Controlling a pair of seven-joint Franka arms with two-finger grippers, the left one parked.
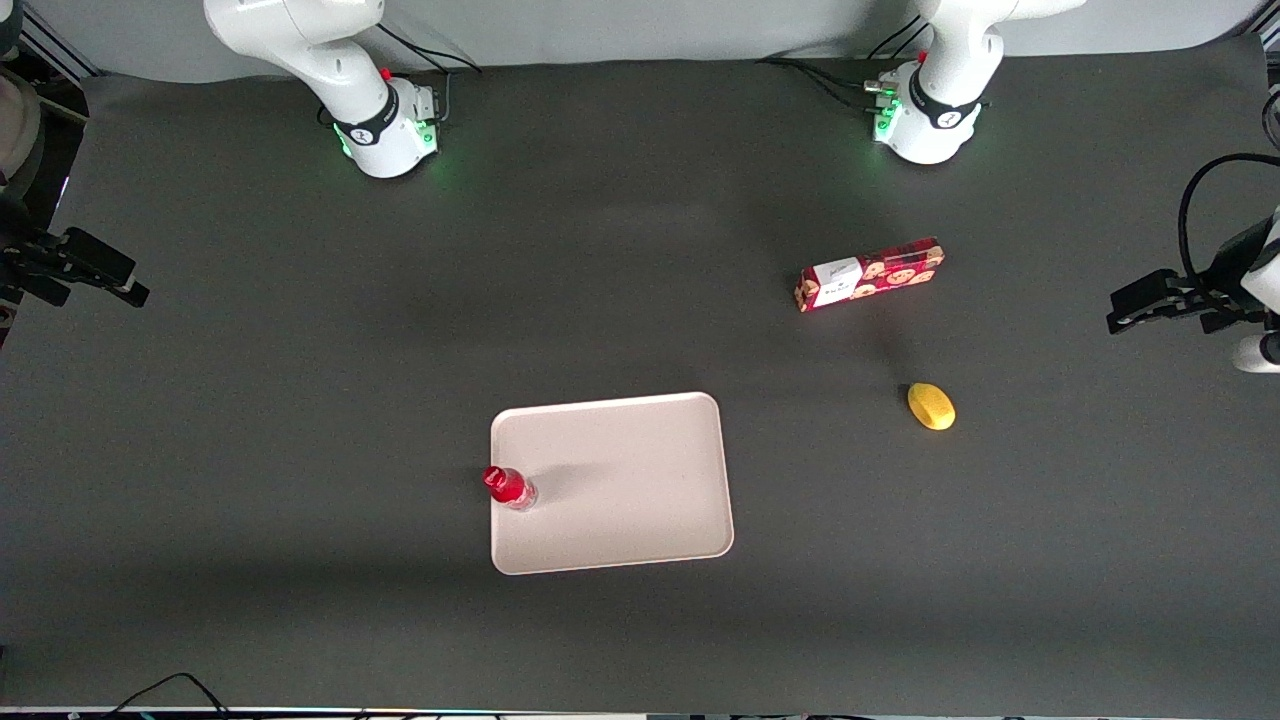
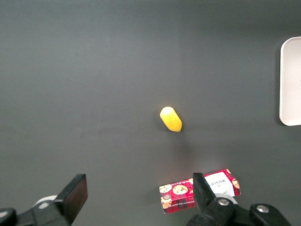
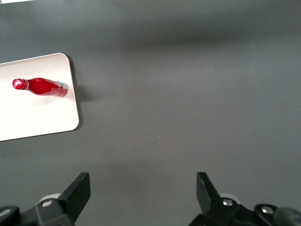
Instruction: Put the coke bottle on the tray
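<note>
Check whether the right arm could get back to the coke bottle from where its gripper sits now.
Probably yes. The gripper is open above bare mat at the working arm's end, and nothing lies between it and the coke bottle, upright just inside the tray edge.

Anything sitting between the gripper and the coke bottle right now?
No. In the right wrist view only bare dark table separates the open gripper from the coke bottle, which stands just inside the tray edge.

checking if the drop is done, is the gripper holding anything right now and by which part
Nothing is held. The gripper is open over bare table, toward the working arm's end. The slim red coke bottle stands upright just inside the rim of the pale pinkish-beige tray.
</note>
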